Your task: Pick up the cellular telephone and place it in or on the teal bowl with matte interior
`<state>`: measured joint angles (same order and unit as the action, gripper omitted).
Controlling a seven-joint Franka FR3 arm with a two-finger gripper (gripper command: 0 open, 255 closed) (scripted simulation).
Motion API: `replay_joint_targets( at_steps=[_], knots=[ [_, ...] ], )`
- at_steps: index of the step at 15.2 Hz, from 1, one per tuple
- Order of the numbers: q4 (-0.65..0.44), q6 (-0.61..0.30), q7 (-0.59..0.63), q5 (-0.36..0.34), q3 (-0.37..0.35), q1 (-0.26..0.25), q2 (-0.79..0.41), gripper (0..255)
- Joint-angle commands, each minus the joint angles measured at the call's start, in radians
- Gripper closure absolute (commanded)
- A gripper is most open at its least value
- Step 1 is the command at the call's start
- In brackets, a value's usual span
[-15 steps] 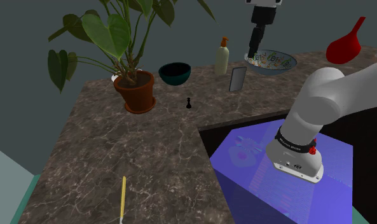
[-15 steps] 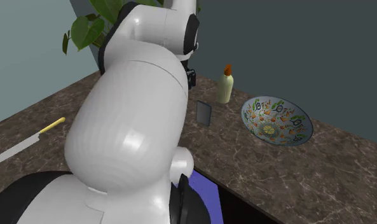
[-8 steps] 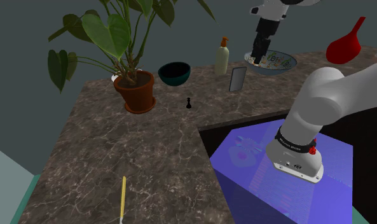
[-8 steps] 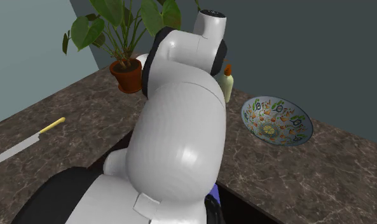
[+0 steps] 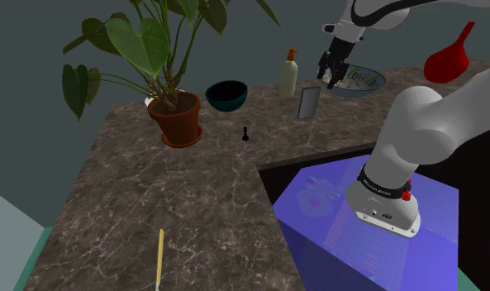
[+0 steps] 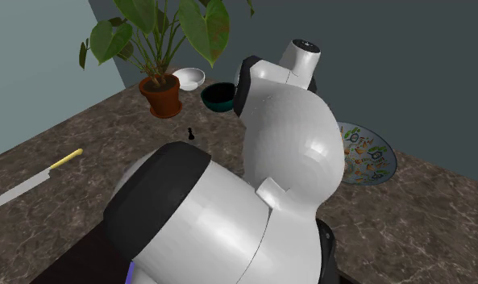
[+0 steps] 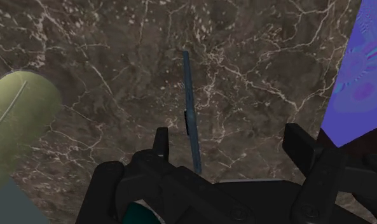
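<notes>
Gripper (image 7: 229,137) spread over edge-on cellular telephone (image 7: 191,118), one end hidden behind it.

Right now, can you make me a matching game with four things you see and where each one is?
Things:
1. phone
2. teal bowl
3. knife
4. gripper

Places or states:
A. beside the plant pot
B. open, above the counter
C. standing on edge near the bottle
D. lying alone, far from the bowls

Pairs: 1-C, 2-A, 3-D, 4-B
</notes>
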<state>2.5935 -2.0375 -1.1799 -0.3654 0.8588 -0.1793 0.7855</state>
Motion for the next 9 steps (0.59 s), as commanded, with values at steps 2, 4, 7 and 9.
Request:
replay_joint_targets(
  at_steps=[2, 4, 7, 9],
  knots=[
    [-0.038, -0.071, -0.119, -0.003, 0.113, -0.087, -0.065, 0],
    [-0.022, -0.103, -0.119, -0.007, 0.130, -0.096, -0.079, 0],
    [0.001, -0.151, -0.121, -0.011, 0.158, -0.114, -0.102, 0],
    [0.012, -0.177, -0.123, -0.012, 0.173, -0.124, -0.115, 0]
  ],
)
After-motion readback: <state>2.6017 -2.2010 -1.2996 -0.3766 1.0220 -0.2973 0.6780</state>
